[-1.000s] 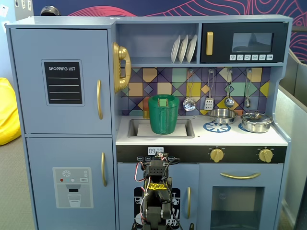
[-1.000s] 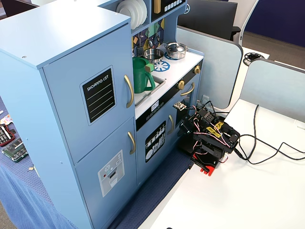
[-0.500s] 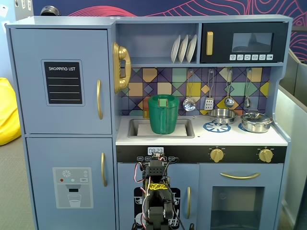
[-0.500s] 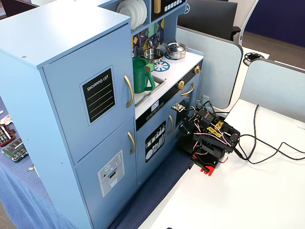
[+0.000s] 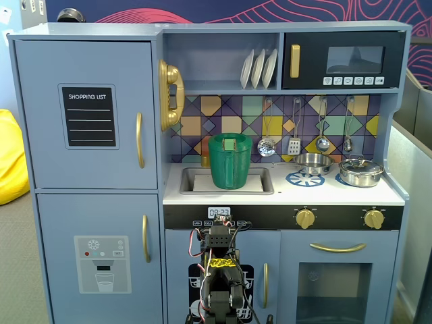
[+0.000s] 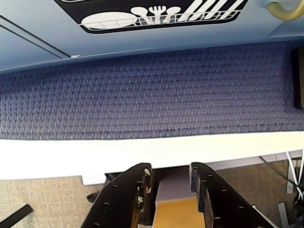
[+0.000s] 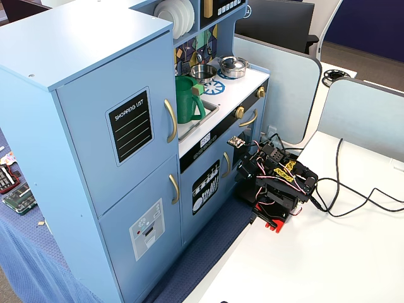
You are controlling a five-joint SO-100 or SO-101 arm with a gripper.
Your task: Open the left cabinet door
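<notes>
White desk (image 7: 328, 252) and blue mat (image 6: 152, 90) lie beneath the gripper (image 6: 170, 187), its jaws apart, empty; up-left, the left cabinet door (image 5: 86, 115) reads "SHOPPING LIST"

- Arm (image 5: 221, 277): base cut off by the bottom edge in a fixed view; covers the middle of the dish-rack door (image 5: 260, 277) there.
- Gripper (image 6: 170, 190): only the two jaws show in the wrist view, their roots cut by the bottom edge.
- Dish-rack picture (image 6: 156, 14): top cut off by the wrist view's upper edge.
- Gold handle (image 6: 285, 9): only its lower curl shows, top right.
- Clock (image 5: 219, 212): digits too small to read surely.
- Microwave buttons (image 5: 351, 80): symbols illegible.
</notes>
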